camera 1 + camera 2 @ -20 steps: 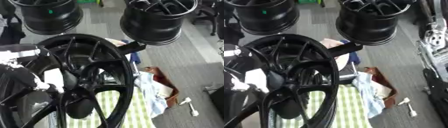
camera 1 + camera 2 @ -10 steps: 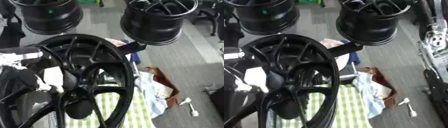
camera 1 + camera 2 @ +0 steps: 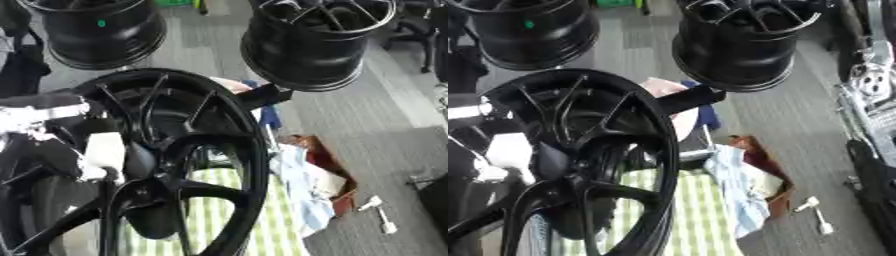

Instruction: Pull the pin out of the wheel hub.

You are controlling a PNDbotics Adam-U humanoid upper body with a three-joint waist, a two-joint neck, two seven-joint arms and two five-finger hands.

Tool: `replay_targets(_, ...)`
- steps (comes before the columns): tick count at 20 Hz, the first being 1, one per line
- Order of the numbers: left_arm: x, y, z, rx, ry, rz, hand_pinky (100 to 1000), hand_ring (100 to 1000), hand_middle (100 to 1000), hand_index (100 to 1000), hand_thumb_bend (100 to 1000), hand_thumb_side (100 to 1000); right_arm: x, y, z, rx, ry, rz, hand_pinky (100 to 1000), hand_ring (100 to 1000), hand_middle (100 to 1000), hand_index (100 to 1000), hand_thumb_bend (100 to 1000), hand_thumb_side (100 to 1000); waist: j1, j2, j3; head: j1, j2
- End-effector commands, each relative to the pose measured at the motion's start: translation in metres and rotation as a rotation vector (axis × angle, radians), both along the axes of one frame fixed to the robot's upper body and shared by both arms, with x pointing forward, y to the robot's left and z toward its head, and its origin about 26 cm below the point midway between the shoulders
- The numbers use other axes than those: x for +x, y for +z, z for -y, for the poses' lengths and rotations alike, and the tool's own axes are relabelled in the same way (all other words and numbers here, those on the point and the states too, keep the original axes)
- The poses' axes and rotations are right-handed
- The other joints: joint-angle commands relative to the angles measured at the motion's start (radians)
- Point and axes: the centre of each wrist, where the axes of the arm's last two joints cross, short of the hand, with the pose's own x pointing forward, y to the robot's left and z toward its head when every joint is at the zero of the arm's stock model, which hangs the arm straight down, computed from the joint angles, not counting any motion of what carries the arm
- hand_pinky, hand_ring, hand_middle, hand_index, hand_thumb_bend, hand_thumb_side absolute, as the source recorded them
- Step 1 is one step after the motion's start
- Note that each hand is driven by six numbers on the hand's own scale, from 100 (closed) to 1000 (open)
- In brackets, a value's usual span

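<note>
In the left eye view, close under the camera, a big glossy black spoked alloy wheel hub (image 3: 166, 165) lies face up and fills the lower left. A black and silver robot arm comes in from the left edge and its left hand (image 3: 52, 112) sits blurred near the wheel's centre; I cannot tell whether its fingers are curled or straight. A pale whitish block (image 3: 103, 155) shows among the spokes near the centre, too smeared to name, and I cannot make out the pin. Beneath the wheel lies a green and white checked cloth (image 3: 206, 220). Two more black wheel rims (image 3: 315, 42) sit raised above the grey floor (image 3: 394, 120) beyond.

In the right eye view, a crumpled pale blue rag (image 3: 737, 190) lies just beside the wheel, with a small white T-shaped tool (image 3: 815, 212) apart on the floor.
</note>
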Motion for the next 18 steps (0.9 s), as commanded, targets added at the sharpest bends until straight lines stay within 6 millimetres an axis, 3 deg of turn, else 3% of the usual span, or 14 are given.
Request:
replay_targets(1, -0.006, 0.02, -0.008, -0.015, 0.005, 0.077, 788, 701, 594, 734, 402, 126, -0.001, 0.007, 0.005, -0.002, -0.01, 0.018, 782, 704, 714, 786, 100, 709, 0.0, -0.012, 0.001, -0.002, -0.011)
replay_targets(5, -0.009, 0.023, -0.01, -0.038, 0.004, 0.102, 762, 641, 494, 623, 293, 100, -0.001, 0.007, 0.004, -0.003, -0.007, 0.019, 783, 705, 714, 787, 100, 711, -0.001, -0.012, 0.0, -0.002, -0.014)
replay_targets(18, -0.028, 0.04, -0.019, -0.053, -0.047, 0.238, 677, 393, 201, 262, 460, 100, -0.001, 0.007, 0.004, 0.006, -0.003, 0.019, 784, 705, 715, 788, 100, 723, -0.005, -0.009, 0.002, -0.011, -0.021)
